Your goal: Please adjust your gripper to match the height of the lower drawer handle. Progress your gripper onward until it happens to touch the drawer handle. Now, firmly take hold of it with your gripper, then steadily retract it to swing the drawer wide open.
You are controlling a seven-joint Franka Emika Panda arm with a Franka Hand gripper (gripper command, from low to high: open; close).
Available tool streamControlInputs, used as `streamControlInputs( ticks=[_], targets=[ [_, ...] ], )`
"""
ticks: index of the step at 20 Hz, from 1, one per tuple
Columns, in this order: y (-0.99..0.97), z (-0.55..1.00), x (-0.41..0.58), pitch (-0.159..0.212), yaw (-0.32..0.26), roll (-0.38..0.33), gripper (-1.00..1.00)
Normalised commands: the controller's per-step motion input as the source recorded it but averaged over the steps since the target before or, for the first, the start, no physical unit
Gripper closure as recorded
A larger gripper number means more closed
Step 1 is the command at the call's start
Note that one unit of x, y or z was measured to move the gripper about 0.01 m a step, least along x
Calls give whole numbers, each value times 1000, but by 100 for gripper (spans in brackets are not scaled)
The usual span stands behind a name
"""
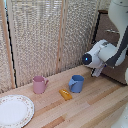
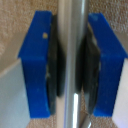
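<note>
The wrist view is filled by the drawer handle (image 2: pixel 71 40), a silvery metal bar running between the two blue fingers (image 2: pixel 35 65) of my gripper (image 2: pixel 71 67). The dark inner pads press against the bar on both sides, so the gripper is shut on it. In the exterior view the white arm reaches toward the dark brown cabinet at the exterior view's right, and my gripper (image 1: pixel 97 71) sits against the lower drawer (image 1: pixel 116 73). There the arm hides the handle itself.
The upper drawer front with its own bar (image 1: pixel 112 31) is above the arm. On the wooden table (image 1: pixel 95 107) stand a pink mug (image 1: pixel 39 84), a blue mug (image 1: pixel 76 83), a small orange object (image 1: pixel 65 94) and a patterned plate (image 1: pixel 15 110). A woven screen (image 1: pixel 45 35) backs the table.
</note>
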Motion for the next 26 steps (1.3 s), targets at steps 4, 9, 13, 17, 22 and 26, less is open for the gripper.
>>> streamControlInputs(
  ticks=[4,9,13,17,22,26],
  targets=[
    [511,46,126,4,0,366,100],
    [533,5,141,38,0,360,100],
    [609,-65,84,31,0,324,100],
    [659,-179,6,20,0,289,100],
    [422,-79,0,2,2,41,-100],
    [51,-1,41,1,11,0,-100]
  ],
)
